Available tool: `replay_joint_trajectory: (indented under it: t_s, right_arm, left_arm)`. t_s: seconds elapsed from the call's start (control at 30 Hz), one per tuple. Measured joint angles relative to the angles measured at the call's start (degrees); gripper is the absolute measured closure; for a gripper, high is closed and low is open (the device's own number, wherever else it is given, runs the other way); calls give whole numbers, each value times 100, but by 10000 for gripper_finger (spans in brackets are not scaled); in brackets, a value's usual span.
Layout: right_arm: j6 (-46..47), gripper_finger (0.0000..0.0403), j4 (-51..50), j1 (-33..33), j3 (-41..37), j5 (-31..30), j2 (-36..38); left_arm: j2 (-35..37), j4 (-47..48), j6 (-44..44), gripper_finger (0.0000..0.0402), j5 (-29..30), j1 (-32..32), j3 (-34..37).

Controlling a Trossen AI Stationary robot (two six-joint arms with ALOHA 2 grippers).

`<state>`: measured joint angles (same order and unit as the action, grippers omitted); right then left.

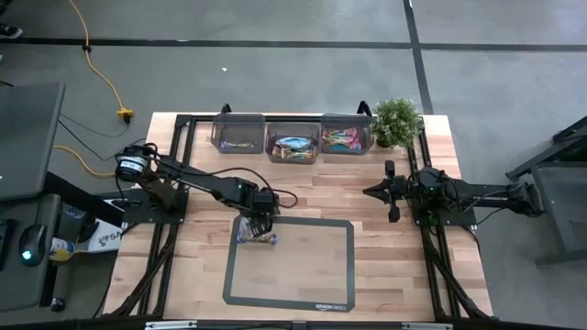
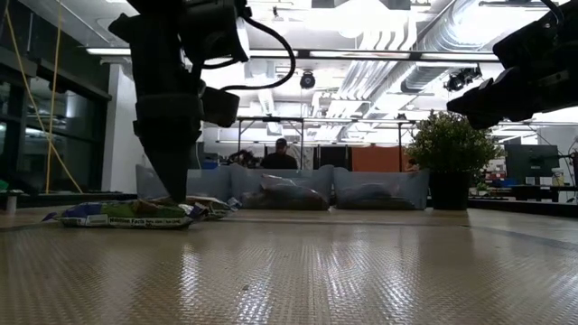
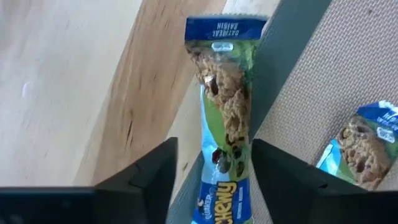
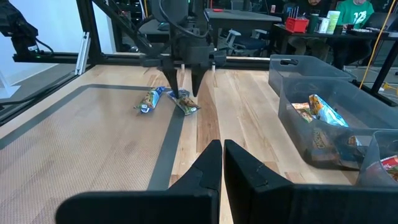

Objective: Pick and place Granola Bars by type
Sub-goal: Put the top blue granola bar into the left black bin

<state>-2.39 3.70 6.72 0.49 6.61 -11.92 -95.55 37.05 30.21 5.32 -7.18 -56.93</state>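
- Low view: nearest us, at left of frame, our left gripper (image 2: pixel 172 185) stood tip-down over a blue-and-green granola bar (image 2: pixel 122 214) lying flat on the mat (image 2: pixel 361 271).
- From the left wrist, our two fingers (image 3: pixel 152 174) straddled that bar with gaps either side, open, not clamping; a second bar (image 3: pixel 364 143) lay at lower right.
- High view: both bars (image 1: pixel 257 236) sat at the mat's upper-left corner.
- Right gripper (image 1: pixel 393 191) hovered mid-right, fingers shut, empty.
- Farthest, three bins (image 1: pixel 292 136) along the top edge held sorted bars.
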Motion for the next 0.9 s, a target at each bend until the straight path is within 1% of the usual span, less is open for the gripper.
replay_joint_trajectory:
  t_s: [0.1,0.2,0.43,0.53,0.63,0.9]
  right_arm:
    - [0,402,0,0,2,0,0]
    - [0,402,6,0,1,1,1]
    - [1,402,3,-1,1,1,-45]
    - [0,402,0,-2,0,0,-48]
    - [0,402,0,0,2,2,-48]
    - [0,402,1,0,0,0,-48]
  left_arm:
    - [-65,-66,3,171,-77,0,4]
    - [-158,-65,6,150,-178,0,6]
    - [-546,-74,69,141,-264,0,-25]
    - [-632,-75,137,145,-264,0,-24]
    - [-636,-83,156,157,-240,0,-18]
    - [-647,-87,193,209,-218,0,-15]
